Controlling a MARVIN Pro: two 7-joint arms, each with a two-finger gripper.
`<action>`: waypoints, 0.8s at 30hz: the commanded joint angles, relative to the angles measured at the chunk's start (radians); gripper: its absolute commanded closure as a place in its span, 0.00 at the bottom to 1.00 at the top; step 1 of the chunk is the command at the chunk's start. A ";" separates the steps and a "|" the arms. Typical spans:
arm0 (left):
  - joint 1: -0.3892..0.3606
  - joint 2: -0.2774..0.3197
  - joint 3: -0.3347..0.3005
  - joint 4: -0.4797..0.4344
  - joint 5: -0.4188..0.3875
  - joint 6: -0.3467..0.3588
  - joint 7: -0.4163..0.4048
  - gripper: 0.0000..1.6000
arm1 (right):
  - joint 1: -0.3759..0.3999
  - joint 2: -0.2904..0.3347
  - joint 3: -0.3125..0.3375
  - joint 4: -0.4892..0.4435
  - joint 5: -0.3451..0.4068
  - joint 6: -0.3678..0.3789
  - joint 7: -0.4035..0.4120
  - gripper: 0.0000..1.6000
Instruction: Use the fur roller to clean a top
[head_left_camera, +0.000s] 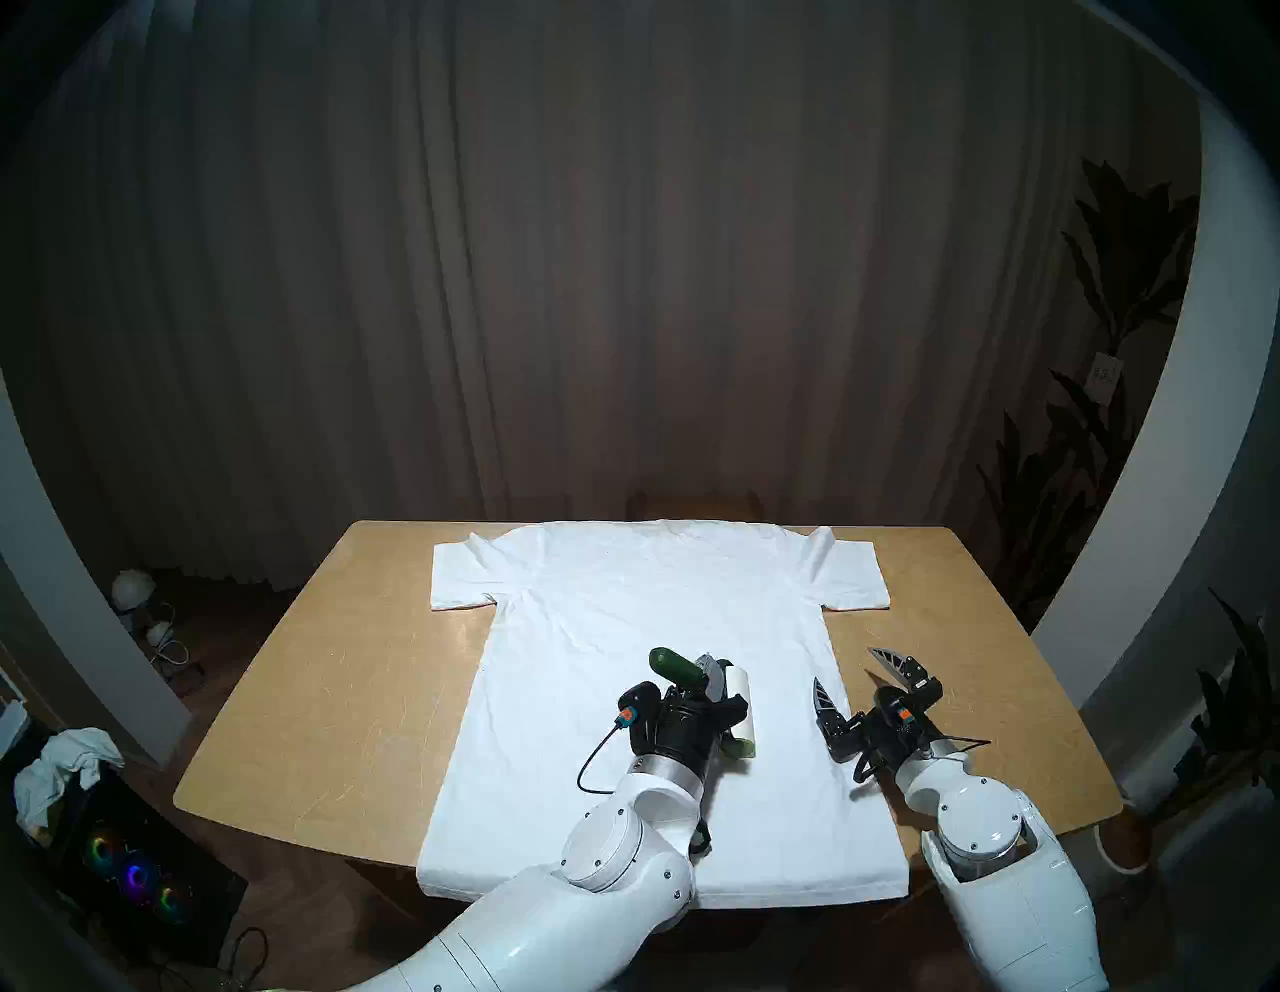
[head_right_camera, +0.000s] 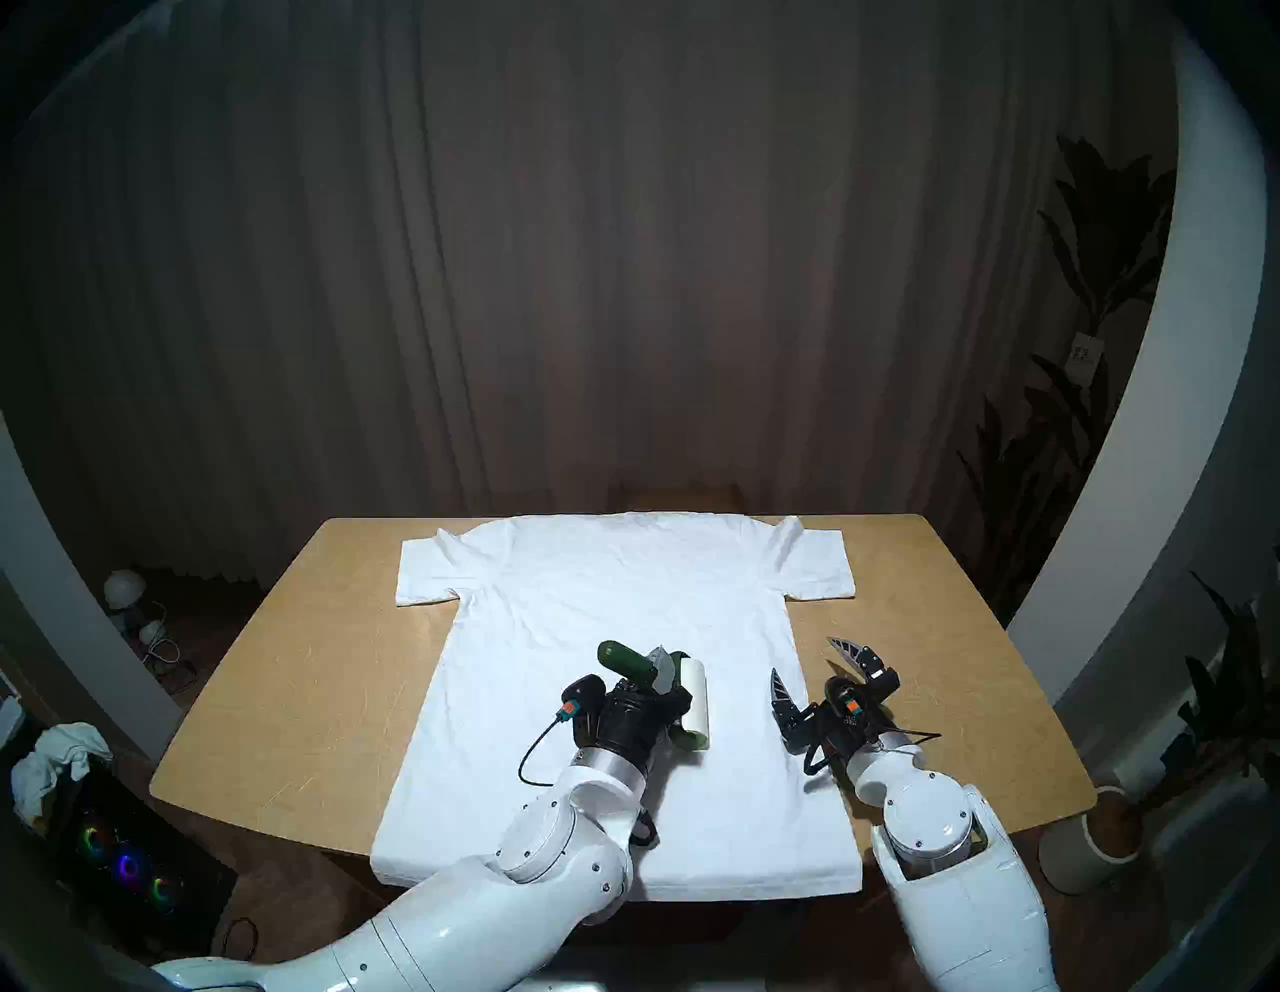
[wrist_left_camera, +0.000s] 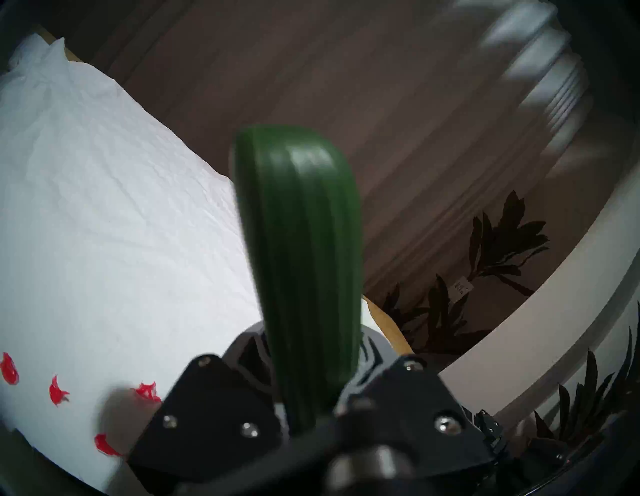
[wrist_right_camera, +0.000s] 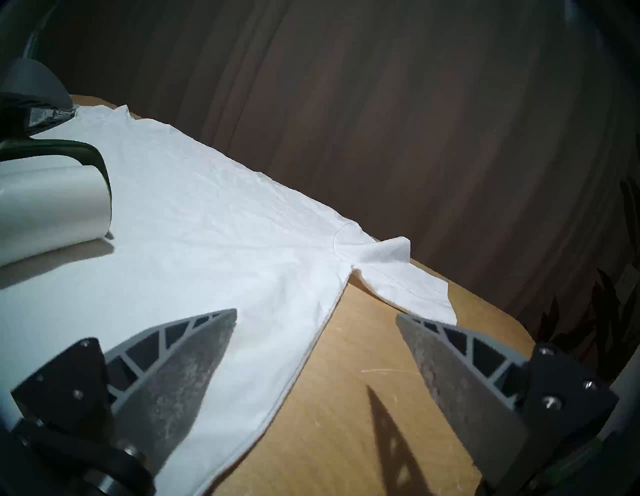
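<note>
My left pincer (head_left_camera: 699, 682) grips the fur roller (head_left_camera: 735, 706) by its green handle, paper seemingly on the top (head_left_camera: 658, 609); right pincer (head_left_camera: 855, 682) gapes empty. Most rolling remains.

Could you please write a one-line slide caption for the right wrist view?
Open right gripper hovering over the edge of the flat white T-shirt on the wooden table, white-cylinder, green-framed lint roller at left.
</note>
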 joint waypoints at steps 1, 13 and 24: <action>-0.009 0.003 -0.001 0.016 0.030 -0.007 0.018 1.00 | -0.001 -0.008 0.000 0.001 0.007 0.006 -0.001 0.00; 0.017 0.048 -0.030 -0.010 0.013 -0.007 0.038 1.00 | 0.008 -0.010 -0.005 0.013 0.009 0.007 0.004 0.00; 0.034 0.097 -0.058 -0.056 -0.043 0.009 0.009 1.00 | 0.023 -0.007 -0.010 0.021 0.002 0.019 0.005 0.00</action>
